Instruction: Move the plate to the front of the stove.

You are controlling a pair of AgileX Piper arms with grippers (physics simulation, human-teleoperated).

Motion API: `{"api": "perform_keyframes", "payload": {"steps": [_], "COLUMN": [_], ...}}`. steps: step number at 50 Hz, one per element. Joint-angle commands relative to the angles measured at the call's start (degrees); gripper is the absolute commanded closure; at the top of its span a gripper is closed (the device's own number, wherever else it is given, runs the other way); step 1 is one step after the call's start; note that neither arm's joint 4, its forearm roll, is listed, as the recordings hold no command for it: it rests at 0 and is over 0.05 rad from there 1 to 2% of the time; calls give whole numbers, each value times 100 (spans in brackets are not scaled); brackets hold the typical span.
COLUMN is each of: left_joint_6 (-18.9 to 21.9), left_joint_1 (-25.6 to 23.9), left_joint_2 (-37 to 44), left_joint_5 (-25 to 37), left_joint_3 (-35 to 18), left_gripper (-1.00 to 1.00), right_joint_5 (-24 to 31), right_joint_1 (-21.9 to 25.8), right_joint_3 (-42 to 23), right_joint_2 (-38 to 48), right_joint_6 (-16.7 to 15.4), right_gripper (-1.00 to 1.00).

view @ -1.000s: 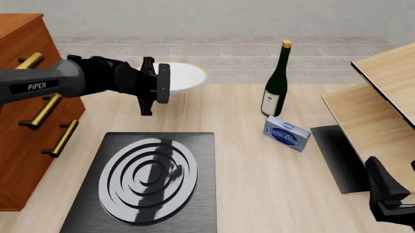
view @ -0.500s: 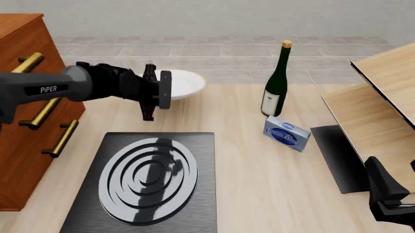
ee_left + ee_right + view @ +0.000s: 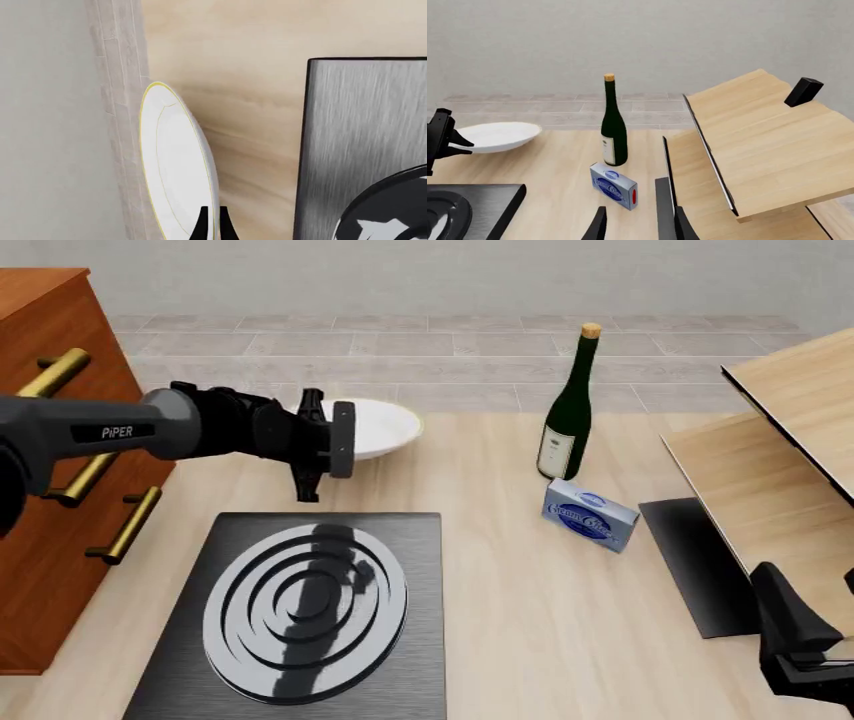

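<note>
The white plate (image 3: pixel 384 427) with a thin yellow rim hangs low over the table behind the stove (image 3: pixel 314 610), and my left gripper (image 3: pixel 355 436) is shut on its near-left rim. In the left wrist view the two dark fingertips (image 3: pixel 203 225) pinch the rim of the plate (image 3: pixel 175 165), which shows edge-on beside the stove (image 3: pixel 360 150). My right gripper (image 3: pixel 801 650) rests at the near right corner; in its wrist view the right gripper (image 3: pixel 637 227) is open and holds nothing. That view also shows the plate (image 3: pixel 497 136) and a corner of the stove (image 3: pixel 467 205).
A green wine bottle (image 3: pixel 567 410) stands right of the plate, with a blue box (image 3: pixel 590 513) in front of it. A wooden cabinet with brass handles (image 3: pixel 54 490) fills the left. A plain black slab (image 3: pixel 694 560) and tilted wooden boards (image 3: pixel 774 460) lie at the right.
My left arm has lowered the plate toward the table and drawn it slightly nearer the stove. The right arm has not moved.
</note>
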Motion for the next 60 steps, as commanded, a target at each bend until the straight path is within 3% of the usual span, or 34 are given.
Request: {"api": "perform_keyframes", "payload": {"steps": [1, 43, 60], "left_joint_6": [8, -14, 242], "left_joint_1": [40, 51, 195], "left_joint_2": [96, 502, 552], "left_joint_5": [-69, -355, -529], "left_joint_3": [-53, 101, 411], "left_gripper": [100, 100, 100], "right_joint_5": [-1, -22, -27], "right_joint_1": [0, -2, -4], "right_joint_3": [0, 0, 1], "right_joint_2": [2, 40, 48], "right_joint_6": [1, 2, 3], "right_gripper": [-100, -100, -100]}}
